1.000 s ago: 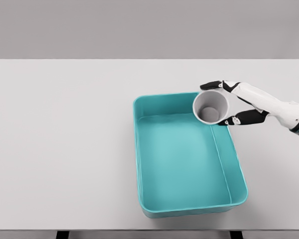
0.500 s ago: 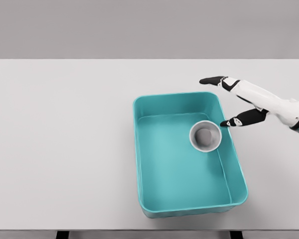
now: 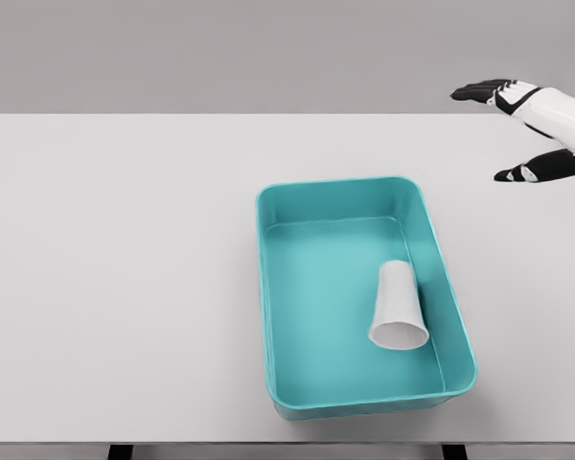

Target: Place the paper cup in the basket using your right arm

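Already the paper cup [image 3: 397, 309] is lying on its side inside the basket [image 3: 278, 287], resting on the teal floor close to the right-hand wall, its open mouth facing the near end and its narrower base pointing toward the far end. It is sitting wholly within the walls — nothing of it is hanging over the rim. The right hand [image 3: 529, 125] is hovering well apart from the basket, up at the far right corner of the white counter [image 3: 125, 268], with its arm coming in from the right edge of the picture. Its fingers are spread wide, thumb below and the others above, and they are gripping nothing. The left arm is not showing anywhere in the head view. Judging from how things lie, the placing itself is looking finished and the step in hand is the retreat of the arm away from the work area. What the next move seems to be calling for is little more than bringing that arm to a resting pose clear of the basket — no regrasp looks needed, unless an upright cup is wanted, which the task sentence is not asking for. The cup appears light and round, so it could roll a little against the wall if the basket were nudged.
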Controlling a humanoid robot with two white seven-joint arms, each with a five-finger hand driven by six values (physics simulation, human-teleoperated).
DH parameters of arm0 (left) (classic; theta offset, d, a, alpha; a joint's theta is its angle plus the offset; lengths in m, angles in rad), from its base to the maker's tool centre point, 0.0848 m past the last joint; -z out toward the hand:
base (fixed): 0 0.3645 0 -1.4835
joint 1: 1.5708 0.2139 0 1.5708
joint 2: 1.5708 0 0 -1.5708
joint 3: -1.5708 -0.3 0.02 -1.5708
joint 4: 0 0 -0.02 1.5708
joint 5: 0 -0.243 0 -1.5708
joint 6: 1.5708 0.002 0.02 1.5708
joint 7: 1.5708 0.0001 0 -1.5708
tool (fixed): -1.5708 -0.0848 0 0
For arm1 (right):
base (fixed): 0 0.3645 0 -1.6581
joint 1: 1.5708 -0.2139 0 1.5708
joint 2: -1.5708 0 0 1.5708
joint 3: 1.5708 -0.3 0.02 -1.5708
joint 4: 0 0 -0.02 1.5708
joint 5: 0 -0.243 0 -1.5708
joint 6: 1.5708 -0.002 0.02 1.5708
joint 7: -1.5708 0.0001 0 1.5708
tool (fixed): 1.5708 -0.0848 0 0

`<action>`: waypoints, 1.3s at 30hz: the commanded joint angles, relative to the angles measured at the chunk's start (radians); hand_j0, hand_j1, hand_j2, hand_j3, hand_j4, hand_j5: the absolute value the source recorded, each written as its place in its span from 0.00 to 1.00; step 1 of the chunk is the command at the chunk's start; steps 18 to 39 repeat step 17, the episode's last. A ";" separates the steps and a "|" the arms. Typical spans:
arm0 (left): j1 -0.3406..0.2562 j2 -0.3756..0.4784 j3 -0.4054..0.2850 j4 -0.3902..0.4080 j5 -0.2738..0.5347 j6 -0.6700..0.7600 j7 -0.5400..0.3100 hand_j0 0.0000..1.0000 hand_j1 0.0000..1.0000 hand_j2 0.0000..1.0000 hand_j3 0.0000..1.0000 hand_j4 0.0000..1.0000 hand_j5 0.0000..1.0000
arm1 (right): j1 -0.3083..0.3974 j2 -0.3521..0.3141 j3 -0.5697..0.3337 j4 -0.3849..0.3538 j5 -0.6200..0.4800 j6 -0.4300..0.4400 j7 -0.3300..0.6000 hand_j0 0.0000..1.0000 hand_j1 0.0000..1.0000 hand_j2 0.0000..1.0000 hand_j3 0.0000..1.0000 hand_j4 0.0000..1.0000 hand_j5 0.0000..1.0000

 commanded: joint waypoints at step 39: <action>0.000 0.000 0.000 0.009 0.001 0.006 0.000 1.00 1.00 1.00 1.00 1.00 1.00 | 0.046 -0.067 0.002 -0.004 0.170 0.000 0.010 1.00 1.00 1.00 1.00 1.00 1.00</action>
